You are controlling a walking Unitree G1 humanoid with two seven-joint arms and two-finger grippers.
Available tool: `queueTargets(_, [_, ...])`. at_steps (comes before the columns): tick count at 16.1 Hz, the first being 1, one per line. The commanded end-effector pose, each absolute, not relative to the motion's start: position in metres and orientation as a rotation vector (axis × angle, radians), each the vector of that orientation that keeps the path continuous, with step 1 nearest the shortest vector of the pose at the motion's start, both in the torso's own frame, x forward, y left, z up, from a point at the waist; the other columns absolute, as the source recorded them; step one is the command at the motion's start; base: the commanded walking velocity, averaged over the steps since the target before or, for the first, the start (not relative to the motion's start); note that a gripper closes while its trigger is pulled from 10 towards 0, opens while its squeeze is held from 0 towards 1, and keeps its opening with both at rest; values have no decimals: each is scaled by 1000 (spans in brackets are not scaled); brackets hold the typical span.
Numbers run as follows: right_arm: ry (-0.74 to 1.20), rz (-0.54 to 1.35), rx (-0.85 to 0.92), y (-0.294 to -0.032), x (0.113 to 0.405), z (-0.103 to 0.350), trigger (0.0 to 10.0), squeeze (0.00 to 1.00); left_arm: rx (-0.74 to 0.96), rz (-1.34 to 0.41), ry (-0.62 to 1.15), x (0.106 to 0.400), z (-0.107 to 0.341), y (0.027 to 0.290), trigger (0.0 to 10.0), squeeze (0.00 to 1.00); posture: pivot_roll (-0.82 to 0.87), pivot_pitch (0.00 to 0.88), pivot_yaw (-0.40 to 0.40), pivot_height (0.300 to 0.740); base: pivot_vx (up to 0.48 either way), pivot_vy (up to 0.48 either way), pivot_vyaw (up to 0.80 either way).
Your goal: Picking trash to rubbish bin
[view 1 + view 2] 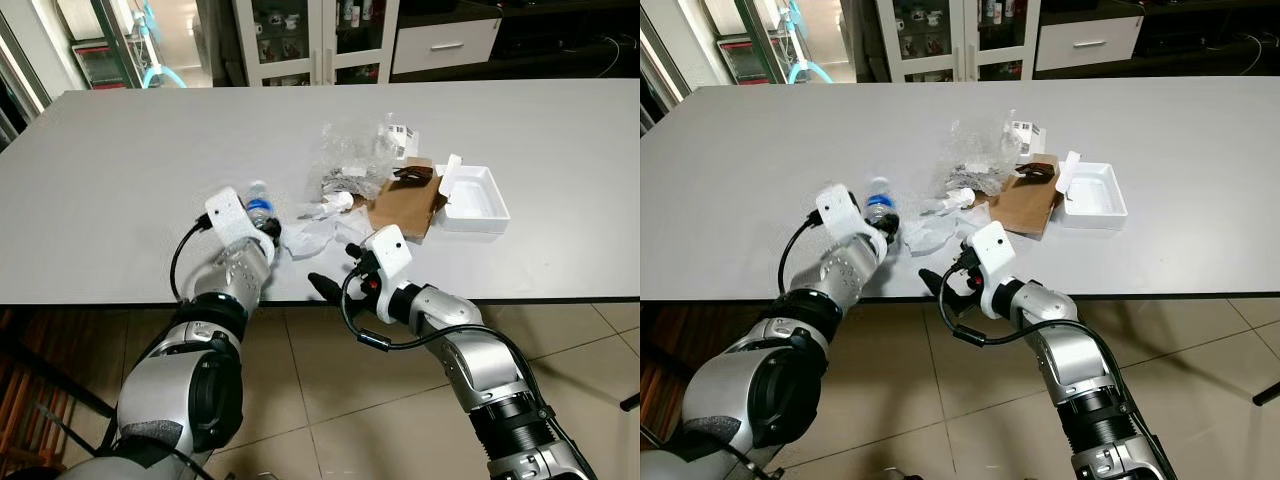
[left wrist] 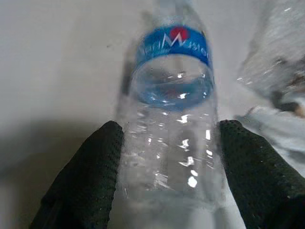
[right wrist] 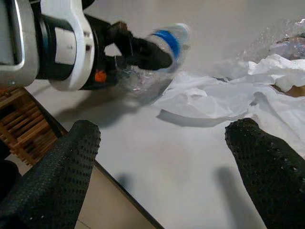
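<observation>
A clear plastic bottle (image 1: pixel 259 205) with a blue label lies on the white table (image 1: pixel 130 150) near its front edge. My left gripper (image 1: pixel 265 222) is shut on the bottle (image 2: pixel 174 119), one black finger (image 2: pixel 95 167) pressed to each side. My right gripper (image 1: pixel 337 268) stands open at the table's front edge, right of the bottle, nothing between its fingers (image 3: pixel 252 152). Just beyond it lies crumpled white paper (image 3: pixel 214 100). Behind the paper (image 1: pixel 315 235) are clear plastic wrap (image 1: pixel 350 155), a brown cardboard piece (image 1: pixel 405 205) and a white tray (image 1: pixel 475 195).
The table stretches wide to the left and right of the trash pile. White cabinets (image 1: pixel 320 40) stand behind the far edge. Tiled floor (image 1: pixel 330 400) lies below the front edge, with a wooden slatted piece (image 3: pixel 19 119) at my left side.
</observation>
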State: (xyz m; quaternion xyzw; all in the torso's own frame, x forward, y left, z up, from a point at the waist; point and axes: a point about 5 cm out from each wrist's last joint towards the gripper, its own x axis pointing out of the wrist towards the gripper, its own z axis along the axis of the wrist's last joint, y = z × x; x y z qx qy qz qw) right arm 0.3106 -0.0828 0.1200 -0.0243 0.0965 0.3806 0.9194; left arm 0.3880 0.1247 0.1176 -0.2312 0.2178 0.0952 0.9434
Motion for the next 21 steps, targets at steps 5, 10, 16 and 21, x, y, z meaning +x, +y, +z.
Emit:
queueTargets(5, [199,798,-41,-80,307,121,10000,0,-432,255,486,382,105,132,10000,0,-89,49,57,740,0,0,0])
queueTargets(10, [202,794,-42,-80,307,120,10000,0,-429,275,468,383,108,135,157,0,-88,49,58,740,0,0,0])
queueTargets(16, [206,793,-41,-80,307,118,10000,0,-404,272,450,384,110,135,0,0,-87,49,58,740,0,0,0])
queueTargets(21, [206,790,-42,-80,307,118,10000,0,-324,257,353,390,123,137,10000,0,-87,46,61,740,0,0,0])
